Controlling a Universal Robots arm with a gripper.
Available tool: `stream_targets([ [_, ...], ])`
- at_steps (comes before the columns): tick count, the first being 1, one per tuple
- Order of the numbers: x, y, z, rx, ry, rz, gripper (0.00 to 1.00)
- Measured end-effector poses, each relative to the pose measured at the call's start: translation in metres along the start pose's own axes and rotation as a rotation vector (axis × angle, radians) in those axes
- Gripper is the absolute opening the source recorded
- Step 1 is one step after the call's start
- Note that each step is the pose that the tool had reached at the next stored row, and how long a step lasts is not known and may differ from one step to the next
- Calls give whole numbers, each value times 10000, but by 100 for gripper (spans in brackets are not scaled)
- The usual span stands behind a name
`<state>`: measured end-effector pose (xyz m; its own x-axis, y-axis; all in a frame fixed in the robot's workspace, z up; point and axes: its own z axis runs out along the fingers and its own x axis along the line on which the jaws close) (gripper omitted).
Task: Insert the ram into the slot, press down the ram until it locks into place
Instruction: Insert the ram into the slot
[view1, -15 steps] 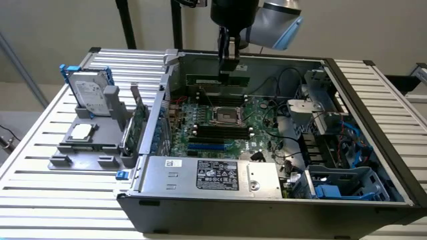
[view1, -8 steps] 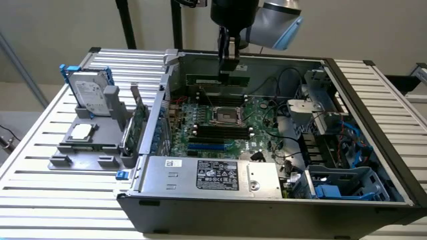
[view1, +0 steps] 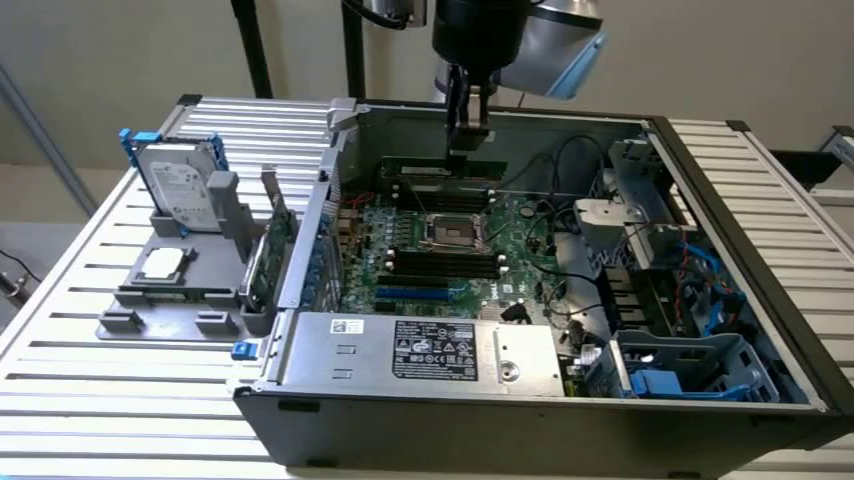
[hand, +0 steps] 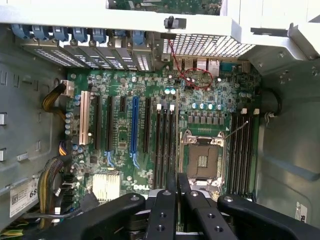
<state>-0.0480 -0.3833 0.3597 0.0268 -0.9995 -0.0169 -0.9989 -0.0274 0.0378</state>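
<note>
Plainly the ram (view1: 424, 167) is not seated yet: it hangs in the upper centre of the exterior frame, inside the open case (view1: 747, 300), with the gripper (view1: 467, 146) reaching down from above and clenched on its top edge. So the pick-up looks done, while the insertion and the press that locks it both seem left to do. The ram is a long, thin green stick with dark chips along its face. It is held on edge and level, its length running across the frame, parallel to the black slots (view1: 441, 262) on the board. Those slots lie in two banks, one just below the CPU socket (view1: 451, 235) in the frame and one above it. The ram appears over the upper bank, but since it may be raised off the board I cannot tell which slot it is lined up with, nor whether its lower edge touches one. In the wrist view the dark fingers (hand: 165, 210) reach over the board close to the socket, with one bank of slots on each side of it and white end clips (hand: 159, 106) showing at one end of a bank. A shorter blue slot (view1: 414, 295) sits lower in the exterior frame, well apart from the ram.
</note>
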Motion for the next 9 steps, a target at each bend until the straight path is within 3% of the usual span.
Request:
stream_targets([
  [9, 5, -93, 160, 0, -1, 1, 13],
])
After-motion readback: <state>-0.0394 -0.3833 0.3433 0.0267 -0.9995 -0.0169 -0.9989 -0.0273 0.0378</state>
